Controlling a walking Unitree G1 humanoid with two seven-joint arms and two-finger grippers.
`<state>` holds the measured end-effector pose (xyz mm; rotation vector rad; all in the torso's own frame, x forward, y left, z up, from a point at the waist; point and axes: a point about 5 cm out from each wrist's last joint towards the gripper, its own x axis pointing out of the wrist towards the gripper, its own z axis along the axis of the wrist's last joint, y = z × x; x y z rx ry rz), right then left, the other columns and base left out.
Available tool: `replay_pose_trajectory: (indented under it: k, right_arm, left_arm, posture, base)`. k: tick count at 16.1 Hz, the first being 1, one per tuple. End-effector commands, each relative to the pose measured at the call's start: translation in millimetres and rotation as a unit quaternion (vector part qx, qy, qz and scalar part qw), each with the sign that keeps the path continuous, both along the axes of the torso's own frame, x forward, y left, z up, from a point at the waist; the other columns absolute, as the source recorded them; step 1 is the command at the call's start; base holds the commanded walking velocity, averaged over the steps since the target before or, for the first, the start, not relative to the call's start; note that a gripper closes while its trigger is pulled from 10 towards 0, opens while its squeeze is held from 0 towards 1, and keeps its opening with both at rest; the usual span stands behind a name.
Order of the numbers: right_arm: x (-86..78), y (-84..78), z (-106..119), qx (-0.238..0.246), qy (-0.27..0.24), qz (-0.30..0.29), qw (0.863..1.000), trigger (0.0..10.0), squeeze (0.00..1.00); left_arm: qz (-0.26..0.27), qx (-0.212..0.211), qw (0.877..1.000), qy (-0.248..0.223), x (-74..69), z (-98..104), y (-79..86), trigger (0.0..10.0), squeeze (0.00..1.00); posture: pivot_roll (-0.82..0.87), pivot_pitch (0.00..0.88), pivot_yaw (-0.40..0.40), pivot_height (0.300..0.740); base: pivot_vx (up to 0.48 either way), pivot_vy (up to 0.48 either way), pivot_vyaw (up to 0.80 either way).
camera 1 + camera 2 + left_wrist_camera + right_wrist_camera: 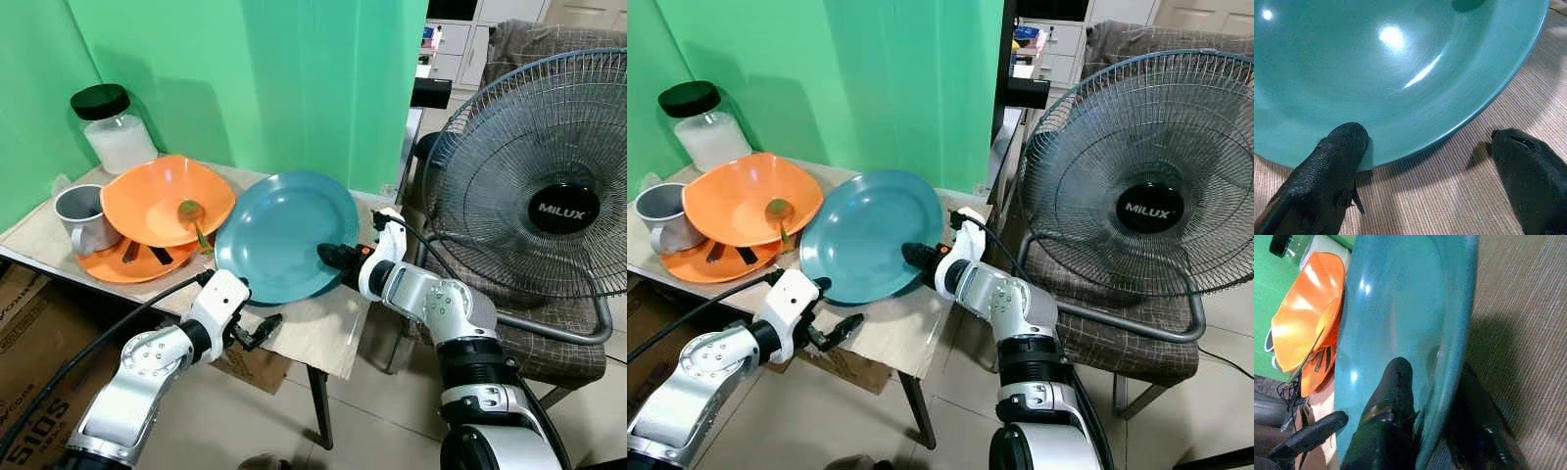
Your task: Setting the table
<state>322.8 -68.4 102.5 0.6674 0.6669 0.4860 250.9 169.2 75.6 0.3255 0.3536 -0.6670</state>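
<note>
Two grippers at teal plate [284,233], tilted up over table [323,338] near its front edge. Right gripper [331,257] pinches plate's right rim, one finger each face. Left gripper [1425,161] spread apart, one fingertip [1344,142] touching near rim. Orange bowl [162,199] beside, on orange plate [118,262].

We've got our right gripper [331,257] out front with the forearm angled in toward the centre, its two black fingers clamped on the rim of the teal plate [286,233] (one finger [1392,391] lies on the upper face, the other sits under the edge). Our left gripper [257,331] reaches forward from a bent elbow down at the near rim, fingers spread wide apart, one fingertip [1344,142] touching the plate's edge and the other standing off it.
</note>
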Motion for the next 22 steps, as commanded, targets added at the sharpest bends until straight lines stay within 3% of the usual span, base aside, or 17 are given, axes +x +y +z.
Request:
replay_pose_trajectory:
  k: [1,5,6,7,8,11,12,14,17,19,21,22]
  right_arm:
    - [3.8,3.9,6.8,0.003,-0.01,0.005,1.0,0.0,0.0]
    - [6.6,-2.9,14.6,0.012,-0.021,-0.018,1.0,0.0,0.0]
    - [7.0,-10.6,18.9,0.014,-0.028,-0.033,0.999,0.0,0.0]
    - [7.1,-14.2,20.7,0.014,-0.031,-0.038,0.999,0.0,0.0]
    - [7.0,-19.2,22.9,0.009,-0.038,-0.043,0.998,0.0,0.0]
    - [6.6,-36.0,27.3,-0.017,-0.054,-0.059,0.997,0.0,0.0]
    - [7.0,-44.1,29.1,-0.026,-0.059,-0.07,0.995,0.0,0.0]
    - [7.7,-55.5,34.7,-0.032,-0.078,-0.085,0.993,0.0,0.0]
    - [-2.5,-79.5,70.2,-0.024,-0.198,-0.112,0.973,0.0,0.0]
    - [-24.2,-91.7,97.1,-0.033,-0.279,-0.126,0.952,0.0,0.0]
    - [-41.4,-99.5,110.7,-0.069,-0.324,-0.135,0.934,0.0,0.0]
    - [-50.1,-104.9,115.4,-0.116,-0.35,-0.15,0.917,3.9,0.0]
  left_arm:
    - [-0.002,0.007,1.0,0.004,1.7,-1.8,0.7,10.0,0.0]
    - [0.0,-0.027,0.999,-0.046,11.9,19.2,-9.4,10.0,0.0]
    - [-0.005,-0.047,0.997,-0.056,13.9,26.5,-14.0,10.0,0.22]
    - [-0.007,-0.055,0.997,-0.06,14.8,29.4,-15.6,10.0,0.22]
    - [-0.011,-0.061,0.996,-0.065,15.7,32.0,-17.5,10.0,1.0]
    - [-0.022,-0.056,0.995,-0.08,18.5,35.8,-21.7,10.0,1.0]
    - [-0.022,-0.06,0.994,-0.084,19.9,37.4,-23.2,10.0,0.89]
    - [-0.022,-0.072,0.993,-0.095,21.2,42.5,-25.2,10.0,0.0]
    - [0.007,-0.115,0.983,-0.142,20.8,66.9,-22.6,10.0,0.0]
    - [0.021,-0.135,0.975,-0.177,9.3,89.5,-19.2,10.0,0.0]
    - [0.045,-0.145,0.968,-0.199,1.6,103.2,-14.6,10.0,0.0]
    - [0.067,-0.132,0.969,-0.199,1.9,103.7,-11.6,10.0,0.0]
  posture:
    - [0.09,0.0,0.085,0.74]
    - [0.08,0.0,0.091,0.74]
    - [0.08,0.0,0.095,0.74]
    - [0.08,0.0,0.095,0.74]
    - [0.07,0.0,0.099,0.74]
    - [0.06,0.0,0.11,0.74]
    - [0.06,0.0,0.112,0.74]
    - [0.06,0.0,0.115,0.74]
    - [0.06,0.0,0.097,0.74]
    - [0.08,0.0,0.073,0.74]
    - [0.08,0.0,0.069,0.74]
    - [0.07,0.0,0.069,0.74]
  base:
    - [0.0,0.0,0.0]
    - [0.0,0.0,0.0]
    - [0.0,0.0,0.0]
    - [0.0,0.0,0.0]
    - [0.0,0.0,0.0]
    - [0.0,0.0,0.0]
    - [0.0,0.0,0.0]
    - [0.0,0.0,0.0]
    - [0.0,0.0,0.0]
    - [0.0,0.0,0.0]
    - [0.0,0.0,0.0]
    - [0.0,0.0,0.0]
